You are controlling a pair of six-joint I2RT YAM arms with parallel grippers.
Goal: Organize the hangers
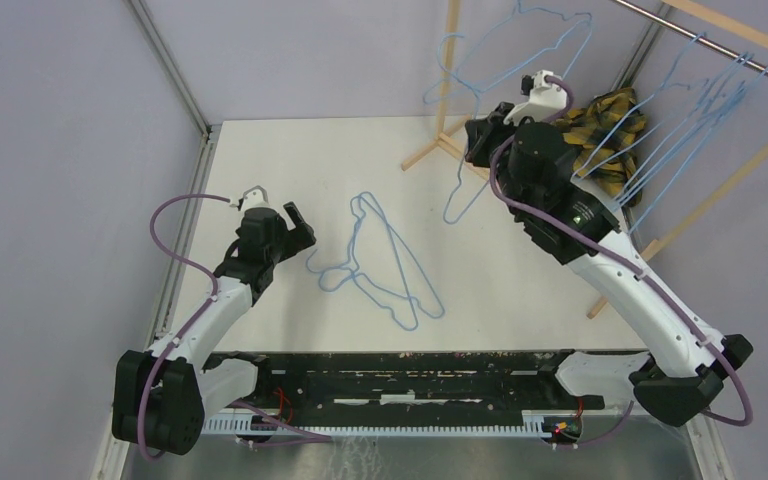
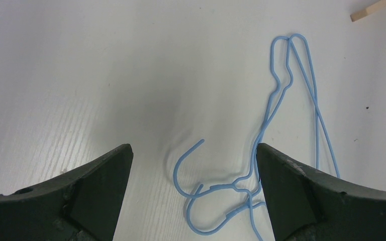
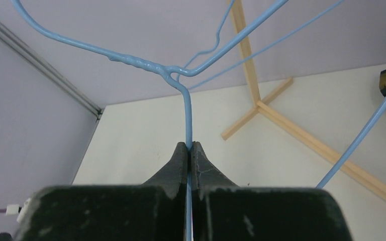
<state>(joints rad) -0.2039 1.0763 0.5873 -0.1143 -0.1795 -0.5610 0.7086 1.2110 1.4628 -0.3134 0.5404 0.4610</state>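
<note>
Hanger clamped in right jaws, aloft beside rack.
Left jaws apart by loose hangers on surface, left of rack.

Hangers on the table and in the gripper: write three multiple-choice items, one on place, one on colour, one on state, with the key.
1. Where do the loose hangers lie?
A in a box; B flat on the table; C on the floor.
2. What colour are they?
A red; B black; C light blue.
3. How is the right gripper?
A shut on a raised hanger; B open and empty; C shut and empty.
Key: 1 B, the top view shows them on the white tabletop. 2 C, the wire is light blue in every view. 3 A, the right wrist view shows it clamped on the wire.
</note>
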